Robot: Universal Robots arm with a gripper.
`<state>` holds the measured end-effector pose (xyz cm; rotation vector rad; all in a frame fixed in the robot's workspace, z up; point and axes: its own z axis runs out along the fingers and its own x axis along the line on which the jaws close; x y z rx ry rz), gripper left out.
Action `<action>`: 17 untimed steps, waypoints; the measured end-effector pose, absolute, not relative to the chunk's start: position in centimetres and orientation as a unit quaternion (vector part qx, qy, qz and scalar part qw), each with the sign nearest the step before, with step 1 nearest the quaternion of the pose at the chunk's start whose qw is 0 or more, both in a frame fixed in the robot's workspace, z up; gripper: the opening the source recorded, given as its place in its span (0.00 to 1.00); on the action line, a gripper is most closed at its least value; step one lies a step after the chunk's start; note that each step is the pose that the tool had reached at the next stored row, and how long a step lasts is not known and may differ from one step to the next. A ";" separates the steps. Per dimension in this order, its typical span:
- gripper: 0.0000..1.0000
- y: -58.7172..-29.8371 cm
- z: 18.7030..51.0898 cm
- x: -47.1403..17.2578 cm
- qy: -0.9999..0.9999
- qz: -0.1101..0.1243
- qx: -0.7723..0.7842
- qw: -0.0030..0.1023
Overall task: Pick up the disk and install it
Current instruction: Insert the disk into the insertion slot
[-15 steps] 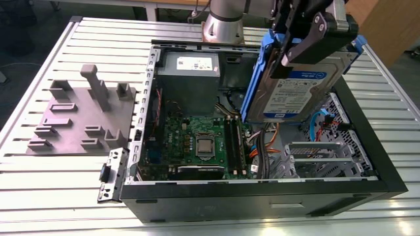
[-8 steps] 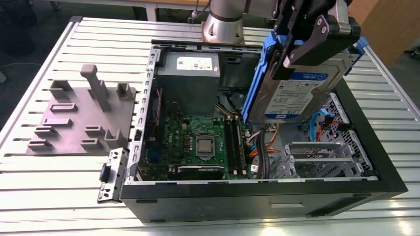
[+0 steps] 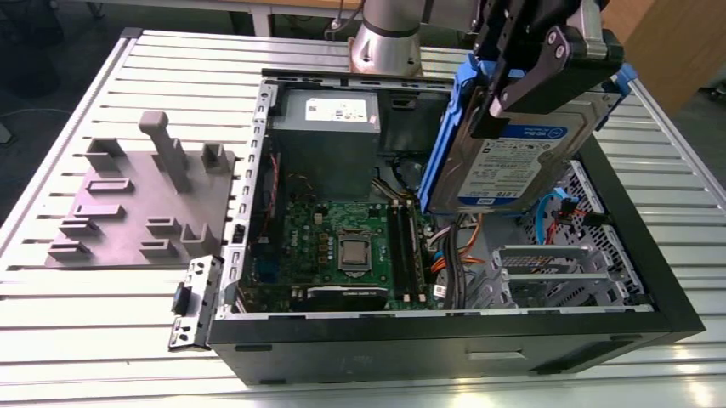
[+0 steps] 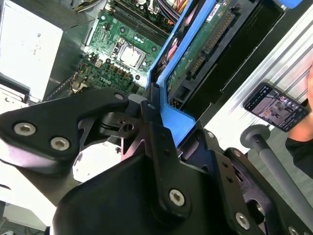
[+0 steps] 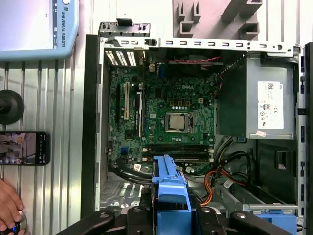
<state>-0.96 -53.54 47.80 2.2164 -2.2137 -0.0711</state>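
Observation:
The disk [image 3: 516, 161], a silver drive with a white-and-blue label in a blue carrier bracket [image 3: 445, 140], hangs tilted on edge above the open computer case [image 3: 454, 327], over its side on the exterior view's right. My gripper [image 3: 519, 89] is shut on the disk from above, black fingers clamped across the carrier's upper end. In the second wrist view the fingers [image 4: 152, 117] pinch the blue bracket [image 4: 176, 120], and the computer's green circuit board [image 4: 200, 54] lies beyond it in the case. The first wrist view has the carrier [image 5: 170, 188] over the motherboard [image 5: 166, 112].
Inside the case lie a grey power supply box [image 3: 326, 136], cables [image 3: 465, 246] and a silver drive cage [image 3: 556, 272]. A grey fixture block [image 3: 136, 204] stands on the slatted table at the exterior view's left. A phone [image 5: 24, 148] and a person's hand [image 5: 7, 205] lie beside the case.

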 end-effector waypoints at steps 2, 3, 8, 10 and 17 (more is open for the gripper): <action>0.37 -53.7 47.8 -1.0 -0.706 -0.023 0.707 0.004; 0.37 -53.9 47.8 -1.0 -0.706 -0.023 0.707 0.004; 0.37 -54.8 47.5 -0.8 -0.706 -0.023 0.707 0.004; 0.37 -55.1 47.4 -0.5 -0.707 -0.023 0.707 0.004; 0.37 -55.5 47.0 1.2 -0.706 -0.023 0.707 0.004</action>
